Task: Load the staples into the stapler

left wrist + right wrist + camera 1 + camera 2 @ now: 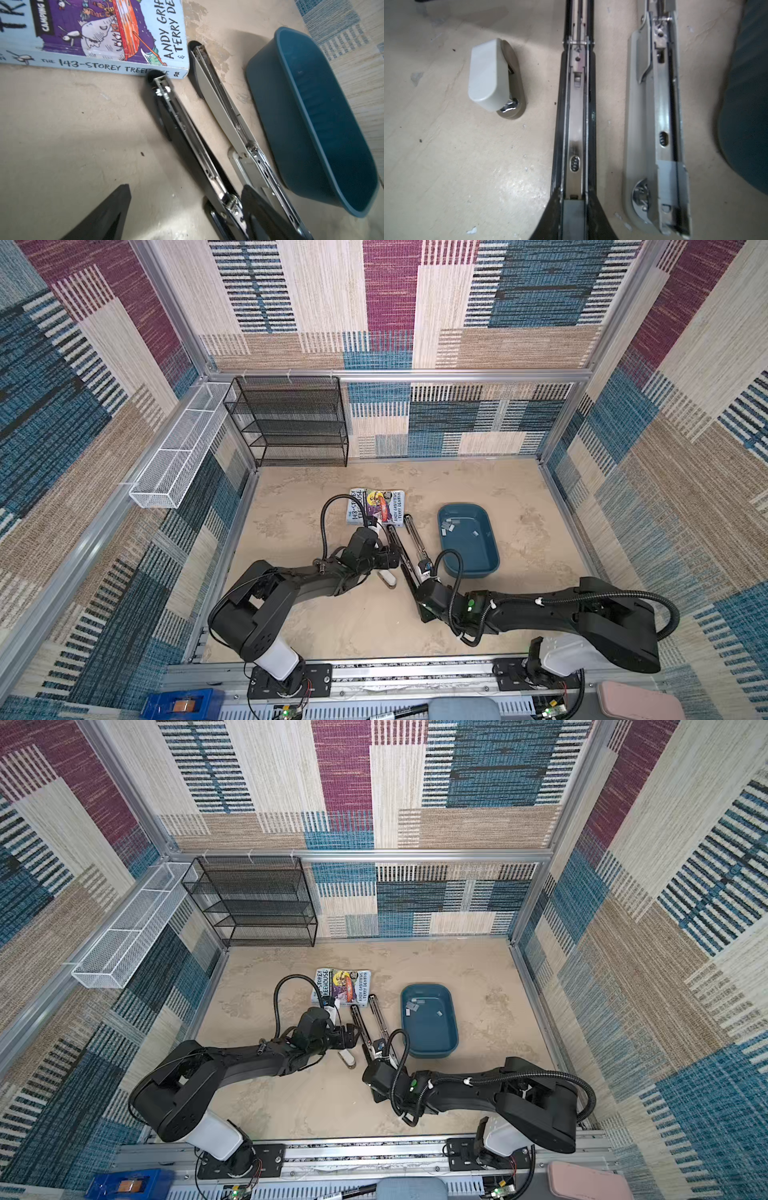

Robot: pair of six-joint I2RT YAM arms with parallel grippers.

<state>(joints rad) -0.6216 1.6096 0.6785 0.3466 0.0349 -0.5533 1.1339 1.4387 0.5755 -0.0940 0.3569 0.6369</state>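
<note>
A black stapler (577, 114) lies opened out flat on the table, its metal channel facing up. My right gripper (574, 218) is shut at the near end of that channel on a grey strip of staples (574, 214), which sits between the rails. In both top views this gripper (411, 574) is at the stapler's near end. My left gripper (187, 209) stands open and holds nothing, its fingers (112, 214) near the black stapler's (187, 128) hinge. More loose staples (449, 524) lie in the blue tub (471, 570).
A grey stapler (660, 124), also opened flat, lies beside the black one, next to the tub (291, 124). A small white stapler (488, 76) stands on the other side. A book (376, 506) lies behind the staplers, and a black mesh rack (291, 423) stands at the back left.
</note>
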